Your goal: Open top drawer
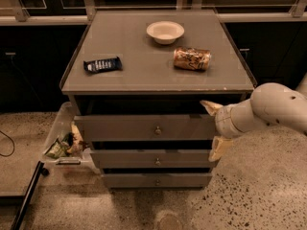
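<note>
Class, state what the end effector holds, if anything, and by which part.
Cannot be told: the end effector sits at the right end of the top drawer, but contact is unclear.

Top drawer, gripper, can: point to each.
top drawer (120, 127), camera view, left half of its grey front.
gripper (211, 130), camera view, midway between its fingers, at the drawer's right end.
can (192, 59), camera view, its side.
</note>
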### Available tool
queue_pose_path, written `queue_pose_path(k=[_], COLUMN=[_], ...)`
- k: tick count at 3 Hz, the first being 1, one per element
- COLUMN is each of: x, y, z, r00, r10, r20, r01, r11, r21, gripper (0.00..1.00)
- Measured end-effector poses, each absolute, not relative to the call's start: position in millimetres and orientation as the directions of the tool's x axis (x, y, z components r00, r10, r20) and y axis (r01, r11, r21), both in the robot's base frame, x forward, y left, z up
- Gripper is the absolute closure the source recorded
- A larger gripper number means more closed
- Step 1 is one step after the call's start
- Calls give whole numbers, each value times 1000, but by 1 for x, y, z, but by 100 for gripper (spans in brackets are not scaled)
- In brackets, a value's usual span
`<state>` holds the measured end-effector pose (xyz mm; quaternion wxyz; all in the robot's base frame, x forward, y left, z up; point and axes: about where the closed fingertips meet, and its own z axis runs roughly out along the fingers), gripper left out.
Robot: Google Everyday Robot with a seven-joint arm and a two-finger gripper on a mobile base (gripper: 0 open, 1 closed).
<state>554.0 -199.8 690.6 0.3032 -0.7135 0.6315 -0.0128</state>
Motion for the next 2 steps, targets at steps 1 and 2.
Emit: queue_pose_path(k=[1,2], x=[570,576], y=[-191,-188], z=[679,667], r00=[239,253], r10=[-898,-889], r20=[-368,-383], r01=[-894,-905], r11=[-56,-78], r21=[-445,-417], gripper=[0,0])
